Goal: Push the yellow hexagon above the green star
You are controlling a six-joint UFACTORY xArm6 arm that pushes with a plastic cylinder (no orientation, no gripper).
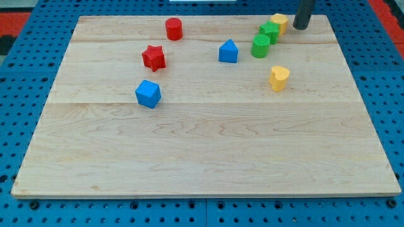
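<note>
The yellow hexagon [279, 22] sits at the view's top right, near the board's top edge. The green star [269, 31] lies just below and to the left of it, touching it. A green cylinder [260, 46] sits just below-left of the star. My tip [300, 26] comes down from the top edge and rests right beside the yellow hexagon, on its right side.
A yellow heart-shaped block [278, 77] lies below the green blocks. A blue house-shaped block [228, 52] is left of the green cylinder. A red cylinder [173, 29], a red star [153, 57] and a blue cube [148, 94] lie at the left. The wooden board [208, 157] lies on a blue pegboard.
</note>
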